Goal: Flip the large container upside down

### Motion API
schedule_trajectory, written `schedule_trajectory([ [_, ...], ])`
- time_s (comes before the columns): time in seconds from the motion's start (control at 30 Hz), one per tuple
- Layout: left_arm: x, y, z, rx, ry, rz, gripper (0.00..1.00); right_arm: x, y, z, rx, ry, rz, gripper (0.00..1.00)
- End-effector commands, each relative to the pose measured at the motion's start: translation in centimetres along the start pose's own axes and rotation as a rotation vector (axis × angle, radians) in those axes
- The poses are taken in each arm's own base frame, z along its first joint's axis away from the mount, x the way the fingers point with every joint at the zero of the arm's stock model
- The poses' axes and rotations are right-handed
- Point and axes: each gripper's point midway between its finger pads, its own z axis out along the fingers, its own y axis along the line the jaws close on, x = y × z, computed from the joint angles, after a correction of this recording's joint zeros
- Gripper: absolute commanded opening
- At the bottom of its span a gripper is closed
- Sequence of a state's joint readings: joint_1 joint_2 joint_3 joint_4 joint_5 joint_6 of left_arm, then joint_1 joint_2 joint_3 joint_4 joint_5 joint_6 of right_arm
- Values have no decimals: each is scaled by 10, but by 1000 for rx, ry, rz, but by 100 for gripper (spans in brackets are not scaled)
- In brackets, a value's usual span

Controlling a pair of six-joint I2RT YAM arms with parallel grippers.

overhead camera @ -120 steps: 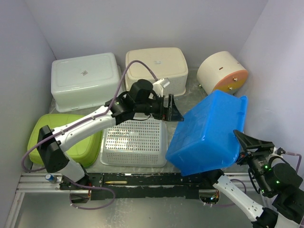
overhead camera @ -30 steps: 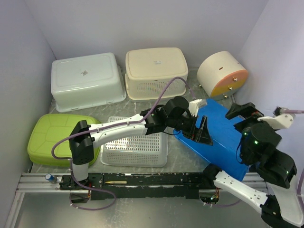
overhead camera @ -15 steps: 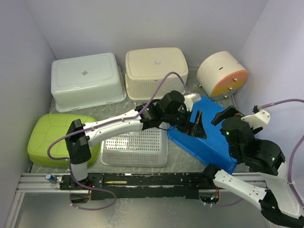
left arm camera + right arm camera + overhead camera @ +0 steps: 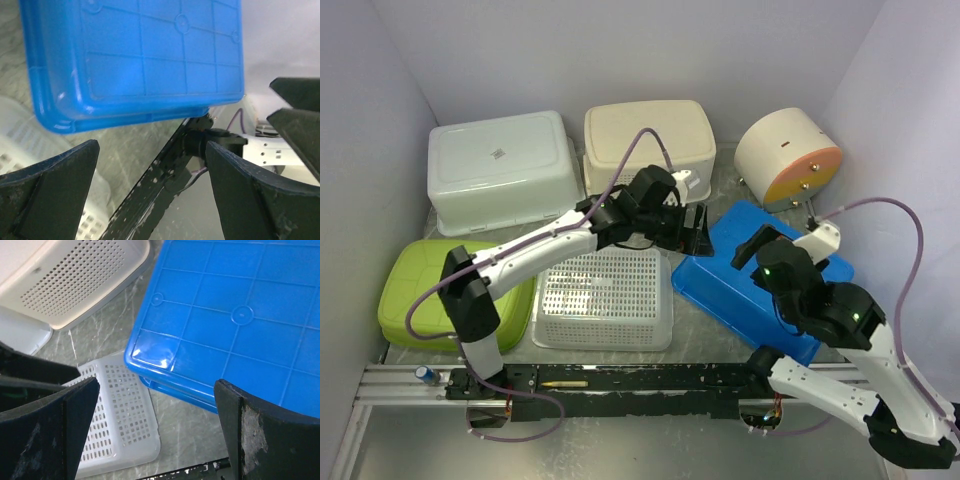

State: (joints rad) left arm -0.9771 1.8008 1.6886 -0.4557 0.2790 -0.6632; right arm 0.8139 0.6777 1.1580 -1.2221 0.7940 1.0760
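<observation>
A: Blue container (image 4: 720,280): where, and which way up?
B: One only, on the right half of the table (image 4: 692,332). Bottom up: ribbed base to the ceiling, rim down. Long axis diagonal, from mid-table toward the near right.
A: Pincers?
B: Left gripper (image 4: 695,232) spread wide, empty, at the container's far left edge. Right gripper (image 4: 758,245) also wide apart, empty, above the base. Neither grips it.
A: Other items, counted?
B: Five. One white tub (image 4: 500,170) and one cream perforated bin (image 4: 648,140) at the back; one green bin (image 4: 410,290) at left; one white mesh basket (image 4: 605,300) just beside the blue one; one round cream drum (image 4: 785,155), orange face, far right.
</observation>
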Motion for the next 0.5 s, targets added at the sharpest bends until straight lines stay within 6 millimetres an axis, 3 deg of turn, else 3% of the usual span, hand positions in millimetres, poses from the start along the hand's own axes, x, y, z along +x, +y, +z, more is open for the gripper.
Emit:
schedule_trajectory([
  [0.0,-17,30,-54,-150,-76,38,100,-14,34,3,-58,-16,-59,100],
  [0.13,-19,65,-99,-290,-124,18,99,-26,56,10,-63,-44,-149,100],
  [0.23,-22,88,-137,-404,-190,10,99,-24,77,21,-88,-41,-209,100],
  [0.37,-26,100,-184,-511,-331,-5,96,-12,108,46,-155,22,-269,100],
  [0.47,-26,97,-206,-516,-386,-3,96,-1,118,82,-235,169,-241,100],
])
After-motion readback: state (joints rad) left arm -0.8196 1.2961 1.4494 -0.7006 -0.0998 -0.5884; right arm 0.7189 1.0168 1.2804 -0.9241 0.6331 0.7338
